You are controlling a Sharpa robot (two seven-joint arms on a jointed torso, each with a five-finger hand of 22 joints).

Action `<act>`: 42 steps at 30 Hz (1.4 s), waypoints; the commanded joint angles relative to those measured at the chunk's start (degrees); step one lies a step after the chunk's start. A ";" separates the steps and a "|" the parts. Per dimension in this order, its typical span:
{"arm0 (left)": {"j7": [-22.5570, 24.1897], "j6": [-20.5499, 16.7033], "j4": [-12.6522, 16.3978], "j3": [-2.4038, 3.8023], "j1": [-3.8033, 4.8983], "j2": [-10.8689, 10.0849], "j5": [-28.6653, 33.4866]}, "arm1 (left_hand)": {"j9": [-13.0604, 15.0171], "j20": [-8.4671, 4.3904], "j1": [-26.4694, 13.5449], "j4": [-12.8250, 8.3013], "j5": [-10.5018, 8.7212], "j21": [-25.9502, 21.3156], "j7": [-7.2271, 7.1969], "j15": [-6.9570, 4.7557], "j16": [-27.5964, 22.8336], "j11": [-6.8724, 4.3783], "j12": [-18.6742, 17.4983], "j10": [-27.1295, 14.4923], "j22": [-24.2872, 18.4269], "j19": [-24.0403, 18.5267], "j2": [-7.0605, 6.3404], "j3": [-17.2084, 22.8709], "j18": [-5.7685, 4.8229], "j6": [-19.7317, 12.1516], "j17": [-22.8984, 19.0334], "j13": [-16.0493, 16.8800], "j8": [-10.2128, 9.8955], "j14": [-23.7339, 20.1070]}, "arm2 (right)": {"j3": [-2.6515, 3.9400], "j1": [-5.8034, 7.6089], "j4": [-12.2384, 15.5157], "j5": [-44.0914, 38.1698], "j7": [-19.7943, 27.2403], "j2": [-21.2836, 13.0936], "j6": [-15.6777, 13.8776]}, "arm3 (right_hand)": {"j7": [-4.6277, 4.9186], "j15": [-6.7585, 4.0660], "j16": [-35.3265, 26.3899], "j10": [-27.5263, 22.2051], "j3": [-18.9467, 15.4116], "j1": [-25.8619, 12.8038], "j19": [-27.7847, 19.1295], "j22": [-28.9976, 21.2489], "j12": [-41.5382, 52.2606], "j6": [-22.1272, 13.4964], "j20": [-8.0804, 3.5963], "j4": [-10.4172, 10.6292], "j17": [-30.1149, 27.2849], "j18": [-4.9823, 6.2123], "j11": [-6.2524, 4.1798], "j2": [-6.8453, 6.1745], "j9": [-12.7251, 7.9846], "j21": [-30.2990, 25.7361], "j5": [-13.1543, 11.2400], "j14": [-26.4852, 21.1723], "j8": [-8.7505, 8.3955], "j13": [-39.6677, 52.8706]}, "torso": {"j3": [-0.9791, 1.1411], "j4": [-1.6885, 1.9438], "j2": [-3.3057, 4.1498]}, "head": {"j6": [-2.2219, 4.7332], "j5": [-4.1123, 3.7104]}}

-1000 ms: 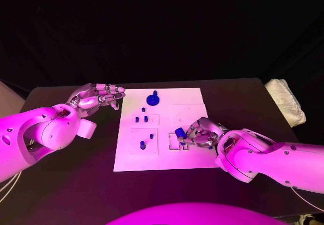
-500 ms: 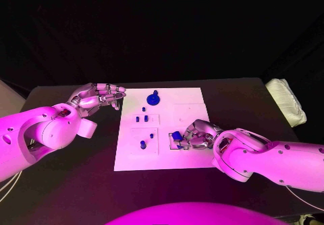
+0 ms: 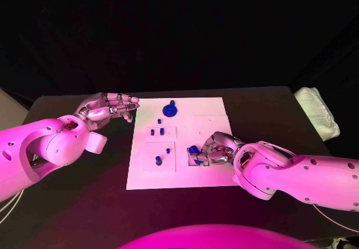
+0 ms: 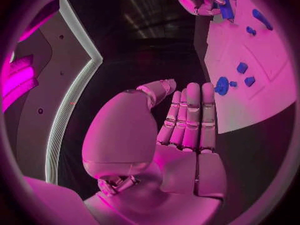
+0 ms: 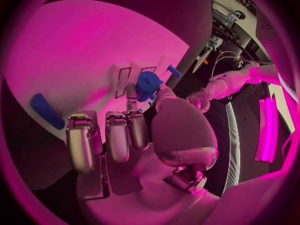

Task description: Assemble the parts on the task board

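The white task board [image 3: 179, 174] lies mid-table. My right hand [image 3: 215, 149] is low over its near right part and pinches a blue part [image 3: 194, 150] between thumb and a finger, just above the rectangular slots [image 5: 122, 80]; the right wrist view shows this part [image 5: 148, 84] at the fingertips. A round blue knob [image 3: 169, 110] stands at the board's far edge, and several small blue parts [image 3: 157, 160] sit in the left panels. My left hand [image 3: 108, 108] hovers off the board's far left corner, holding nothing, fingers loosely bent. The left wrist view shows its fingers [image 4: 187, 120] side by side.
A white folded cloth [image 3: 318, 116] lies at the table's right edge. Bare black table [image 3: 74, 197] surrounds the board. An elongated blue part [image 5: 47, 111] lies flat on the board beside my right hand.
My right hand has moved slightly left and down with the blue part, closer to the slots. The left hand has stayed where it was.
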 commanded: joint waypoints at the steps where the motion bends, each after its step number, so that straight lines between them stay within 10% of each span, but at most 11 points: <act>1: 0.19 0.86 0.21 0.03 0.00 0.02 -0.03 | -0.09 0.12 -0.16 0.08 0.36 -0.24 0.37 0.15 -0.16 -0.12 0.19 -0.32 -0.08 0.27 0.26 0.28 0.86 -0.45 -0.07 -0.05 0.37 0.05 | -0.05 -0.08 -0.19 -1.46 -0.57 0.14 0.27 | -0.38 -0.43 0.28 2.27 -1.45 -1.79 5.99 15.06 -0.43 0.17 -0.18 0.05 11.07 -0.37 -0.36 -0.02 0.04 0.30 -3.05 5.26 0.50 9.31 | 0.01 -0.11 0.00 | -0.06 0.06; 7: 0.20 1.02 0.22 0.03 0.00 0.02 -0.03 | -0.16 0.20 -0.68 0.49 0.35 -0.44 0.42 0.26 -0.08 -0.04 0.29 -0.52 -0.24 0.32 0.25 0.16 0.82 -0.62 -0.07 -0.14 0.48 0.06 | -0.05 -0.08 -0.19 -1.88 -0.24 0.36 0.65 | -0.28 -0.35 0.28 2.19 -5.77 -6.61 5.99 15.06 -0.92 -0.34 -0.10 0.20 11.14 -0.37 -0.27 -0.53 0.19 0.30 -12.24 5.27 1.45 9.35 | 0.03 -0.14 -0.05 | -0.05 -0.11; 12: 0.03 1.13 0.23 0.03 0.00 0.03 -0.03 | -0.25 0.28 -1.11 0.84 0.38 -0.77 0.43 0.33 -0.02 0.00 0.35 -0.84 -0.47 0.32 0.16 0.08 0.82 -0.87 -0.07 -0.25 0.56 -0.03 | -0.05 -0.08 0.01 -3.61 -0.32 0.38 1.27 | -0.22 -0.29 0.19 2.06 -6.14 -7.10 5.99 15.06 -1.33 -0.66 -0.05 0.26 10.94 -0.37 -0.21 -2.48 0.19 0.30 -14.49 5.22 1.76 9.23 | 0.00 -0.10 -0.09 | -0.03 -0.21; 42: -0.17 1.18 -0.05 0.02 0.00 -0.04 -0.45 | -0.31 0.30 -1.07 0.84 0.40 -0.94 0.45 0.34 -0.04 0.02 0.39 -1.05 -0.58 0.30 0.14 0.15 0.82 -1.05 -0.09 -0.30 0.58 -0.17 | -0.04 -0.12 2.29 -4.66 4.67 -3.22 2.39 | -0.30 -0.37 0.22 2.29 -5.48 3.57 5.99 15.06 -1.49 -1.24 -0.11 -0.37 11.13 -0.37 -0.29 -0.53 -0.14 0.30 -12.49 5.26 2.70 9.73 | 0.01 -0.06 -0.08 | 0.01 0.26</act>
